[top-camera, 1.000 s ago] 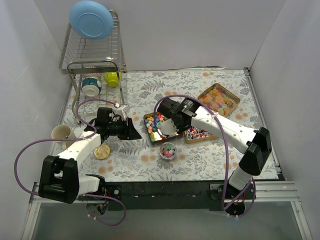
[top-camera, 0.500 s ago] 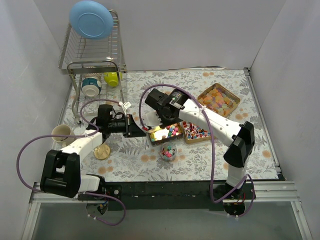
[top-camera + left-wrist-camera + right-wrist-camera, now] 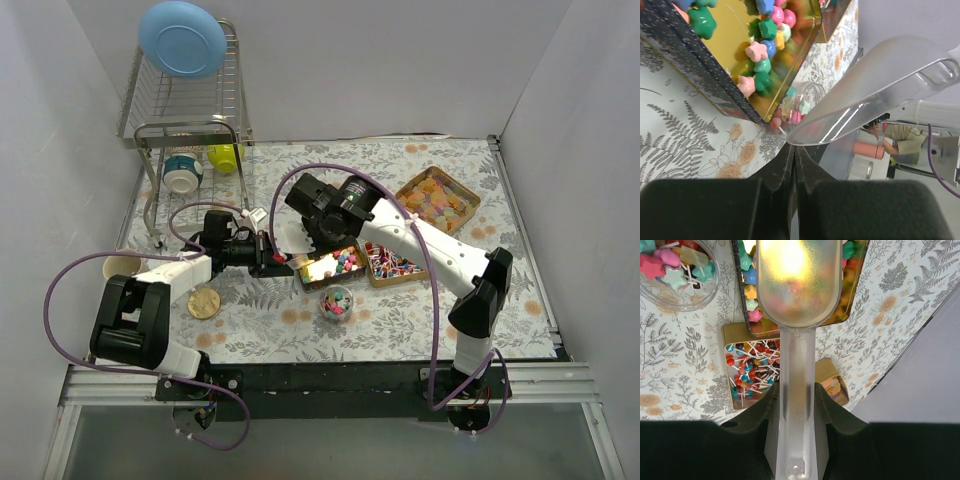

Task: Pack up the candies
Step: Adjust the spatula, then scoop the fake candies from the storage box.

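My right gripper (image 3: 323, 238) is shut on the handle of a clear plastic scoop (image 3: 797, 285). The scoop's bowl hangs over the gold tin (image 3: 352, 277) of multicoloured candies (image 3: 747, 305). In the left wrist view the scoop (image 3: 875, 85) looks empty. My left gripper (image 3: 283, 263) is shut, its tip (image 3: 792, 149) at the scoop's lip. A small glass jar (image 3: 336, 301) of mixed candies stands in front of the tin. A tin of lollipop sweets (image 3: 392, 265) sits to the right. A tin of orange gummies (image 3: 437, 198) sits at the back right.
A round gold lid (image 3: 204, 301) lies by my left arm, with a cream cup (image 3: 120, 265) to its left. A wire dish rack (image 3: 190, 110) with a blue plate (image 3: 182, 40) and cups stands at the back left. White walls close in both sides.
My right wrist swung to the left, bringing the scoop over the multicoloured tin. My left gripper moved right up to the scoop's lip. The tin shifted slightly right.
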Controlling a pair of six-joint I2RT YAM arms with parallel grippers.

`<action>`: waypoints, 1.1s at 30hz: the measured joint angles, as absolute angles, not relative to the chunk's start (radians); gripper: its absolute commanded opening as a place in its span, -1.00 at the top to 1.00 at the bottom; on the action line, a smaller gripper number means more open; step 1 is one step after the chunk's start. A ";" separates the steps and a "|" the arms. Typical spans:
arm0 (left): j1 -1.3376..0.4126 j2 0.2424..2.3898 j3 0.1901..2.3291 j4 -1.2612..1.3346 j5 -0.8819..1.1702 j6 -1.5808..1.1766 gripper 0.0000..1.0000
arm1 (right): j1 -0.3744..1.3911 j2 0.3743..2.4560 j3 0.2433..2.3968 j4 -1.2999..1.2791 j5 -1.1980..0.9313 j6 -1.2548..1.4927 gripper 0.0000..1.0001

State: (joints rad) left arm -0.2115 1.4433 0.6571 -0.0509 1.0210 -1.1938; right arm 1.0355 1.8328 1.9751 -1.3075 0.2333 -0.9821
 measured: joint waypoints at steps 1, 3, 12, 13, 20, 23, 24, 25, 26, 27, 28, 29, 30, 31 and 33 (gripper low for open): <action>-0.212 1.445 0.668 -0.075 0.999 -1.192 0.96 | 1.033 1.833 1.974 -1.307 0.233 -0.976 0.97; -0.213 1.444 0.686 -0.117 0.952 -1.183 1.00 | 1.019 1.833 1.967 -1.307 0.232 -0.958 0.97; -0.213 1.414 0.678 -0.237 0.671 -1.188 1.00 | 0.890 1.844 1.829 -1.308 0.271 -0.880 0.97; -0.213 1.419 0.672 -0.241 0.652 -1.194 1.00 | 0.881 1.850 1.824 -1.308 0.280 -0.872 0.97; -0.223 1.525 0.667 -0.232 0.612 -1.234 1.00 | 0.848 1.913 1.839 -1.309 0.352 -0.836 0.97; -0.255 1.567 0.667 -0.229 0.611 -1.242 1.00 | 0.843 1.968 1.872 -1.306 0.395 -0.827 0.97; -0.270 1.579 0.667 -0.224 0.611 -1.243 1.00 | 0.842 1.986 1.883 -1.306 0.412 -0.822 0.97; -0.279 1.588 0.667 -0.222 0.611 -1.243 1.00 | 0.842 1.996 1.888 -1.304 0.423 -0.820 0.97; -0.287 1.598 0.667 -0.217 0.615 -1.247 1.00 | 0.842 2.006 1.895 -1.303 0.437 -0.817 0.97; -0.295 1.605 0.669 -0.213 0.622 -1.247 1.00 | 0.842 2.014 1.901 -1.302 0.450 -0.814 0.97; -0.302 1.611 0.672 -0.207 0.628 -1.248 1.00 | 0.842 2.019 1.905 -1.300 0.464 -0.814 0.97; -0.305 1.617 0.675 -0.203 0.632 -1.248 1.00 | 0.843 2.021 1.907 -1.299 0.473 -0.814 0.97; -0.307 1.622 0.677 -0.197 0.636 -1.248 1.00 | 0.846 2.025 1.910 -1.301 0.485 -0.814 0.97; -0.308 1.627 0.678 -0.191 0.643 -1.250 1.00 | 0.848 2.031 1.920 -1.303 0.498 -0.814 0.97; -0.311 1.637 0.679 -0.178 0.657 -1.251 1.00 | 0.855 2.053 1.942 -1.303 0.527 -0.815 0.97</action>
State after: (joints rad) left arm -0.3111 1.6371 0.6792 -0.1783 0.6571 -1.2510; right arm 0.8547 2.0525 1.9419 -1.3029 0.5270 -0.8154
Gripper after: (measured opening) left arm 0.009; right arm 0.341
